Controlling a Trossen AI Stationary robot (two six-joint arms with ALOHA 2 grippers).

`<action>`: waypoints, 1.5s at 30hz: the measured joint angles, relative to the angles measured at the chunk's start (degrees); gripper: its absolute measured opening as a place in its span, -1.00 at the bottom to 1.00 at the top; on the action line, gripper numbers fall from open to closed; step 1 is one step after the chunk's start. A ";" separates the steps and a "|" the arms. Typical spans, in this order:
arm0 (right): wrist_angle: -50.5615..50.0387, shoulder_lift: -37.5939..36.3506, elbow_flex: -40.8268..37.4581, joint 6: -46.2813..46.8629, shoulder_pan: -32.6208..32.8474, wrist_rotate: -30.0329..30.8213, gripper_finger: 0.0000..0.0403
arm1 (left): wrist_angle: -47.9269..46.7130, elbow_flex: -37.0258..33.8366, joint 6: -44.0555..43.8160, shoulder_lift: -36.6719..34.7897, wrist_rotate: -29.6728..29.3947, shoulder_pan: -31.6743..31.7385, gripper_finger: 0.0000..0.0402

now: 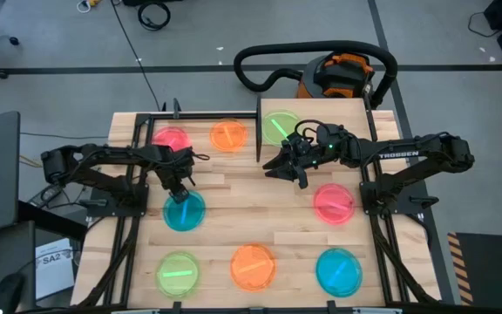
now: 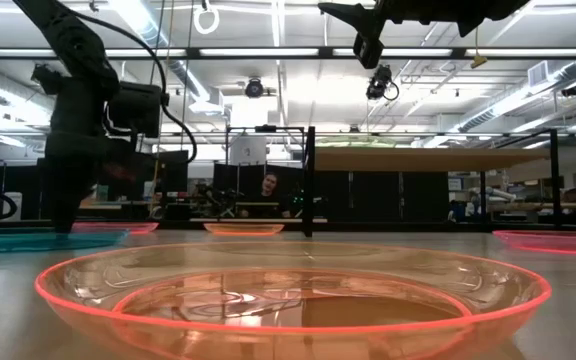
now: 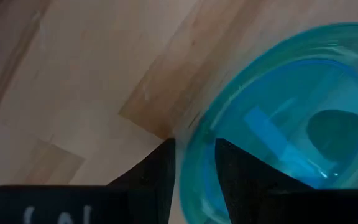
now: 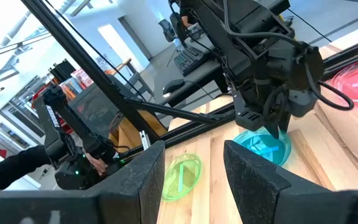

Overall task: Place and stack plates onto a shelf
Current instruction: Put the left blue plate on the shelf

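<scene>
My left gripper (image 1: 179,194) (image 3: 194,180) reaches down onto the far rim of a blue plate (image 1: 184,210) lying flat left of the table's middle. My right gripper (image 1: 288,173) (image 4: 194,180) hangs open and empty in the air just in front of the shelf (image 1: 342,118) (image 2: 398,160). A green plate (image 1: 279,127) lies on the shelf's left half. Flat on the table are a pink (image 1: 171,138) and an orange plate (image 1: 228,135) at the far side, a pink one (image 1: 334,202) at right, and green (image 1: 179,273), orange (image 1: 252,266) (image 2: 293,300) and blue (image 1: 338,270) along the near edge. My left gripper straddles the blue plate's far rim (image 3: 194,158), one finger (image 3: 244,180) inside the dish and the other finger (image 3: 154,180) outside. It comes from above, pointing down. The plate lies flat on the table (image 2: 38,240).
Black frame rails run along both sides of the table (image 1: 133,218) (image 1: 382,218). A thin black post (image 2: 310,180) stands at the shelf's left end. Bare wood lies in the table's middle (image 1: 251,201). A person sits far behind the table (image 2: 268,185).
</scene>
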 joint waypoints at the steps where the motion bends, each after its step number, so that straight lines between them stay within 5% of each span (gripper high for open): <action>1: 0.00 0.00 0.00 0.00 0.00 -0.02 -0.15 | 0.15 0.05 0.02 0.36 0.16 0.00 -0.40; 8: 0.02 0.00 0.00 0.00 0.00 -0.02 -0.15 | 0.33 0.16 0.86 1.41 1.29 0.07 -0.45; 18: 0.00 0.00 0.00 0.02 0.00 2.48 -0.15 | 1.53 -0.04 0.84 1.52 3.30 -0.11 -0.96; 35: -3.41 0.00 0.00 9.36 0.00 16.68 -0.15 | 1.55 0.20 -1.97 1.42 4.07 -0.09 -0.98; 45: -11.09 0.00 0.00 19.81 0.00 22.01 -0.15 | 1.67 8.00 -2.22 1.47 4.06 -0.09 -0.99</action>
